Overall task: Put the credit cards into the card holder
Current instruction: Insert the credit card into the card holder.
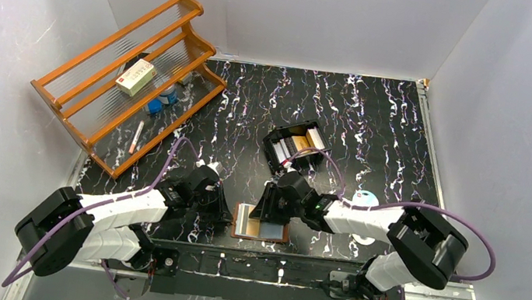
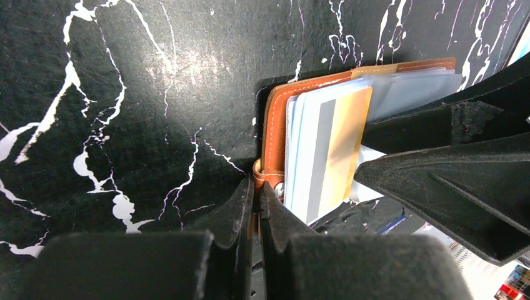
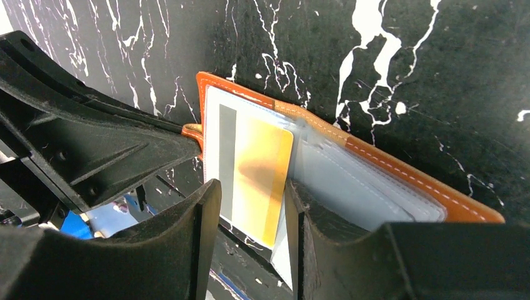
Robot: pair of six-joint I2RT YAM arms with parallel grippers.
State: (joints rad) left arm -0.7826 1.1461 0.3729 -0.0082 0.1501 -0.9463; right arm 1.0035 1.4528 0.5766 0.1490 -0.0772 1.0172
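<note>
**Left gripper** [image 2: 256, 187]: at 7 o'clock on the table [image 1: 376, 126], near the front edge. The jaws are nearly closed and pinch the card holder's leather snap tab [image 2: 257, 170] between the fingertips.

**Right gripper** [image 3: 253, 187]: at 6 o'clock, just right of the left gripper, over the card holder. The jaws are about one card-width apart, with a finger against the right long edge of the gold credit card [image 3: 259, 162].

**Card holder** [image 1: 267, 231]: brown leather, lying open and flat at 6 o'clock between the two grippers. Its stitched border faces up and its pale clear sleeves [image 3: 356, 181] are spread across the right half.

**Gold credit card**: gold with a grey stripe along one long side. It lies over the holder's left half, its far end at the leather border and its near end at the holder's edge. Whether it sits inside a sleeve cannot be told.

**Oblong pale blue-and-white object** [image 1: 366, 199]: at 4 o'clock, partly hidden behind the right forearm.

**Black tray** [image 1: 269, 149]: open-topped, near the table's centre, beyond the right gripper. It holds more credit cards [image 1: 299, 144] standing on edge in white, grey and orange-gold.

**Wooden rack** [image 1: 113, 41]: tiered and orange-brown, at 10 o'clock, angled against the left wall. A white packet [image 1: 136, 76] lies on a middle shelf, with small blue items below it.
</note>
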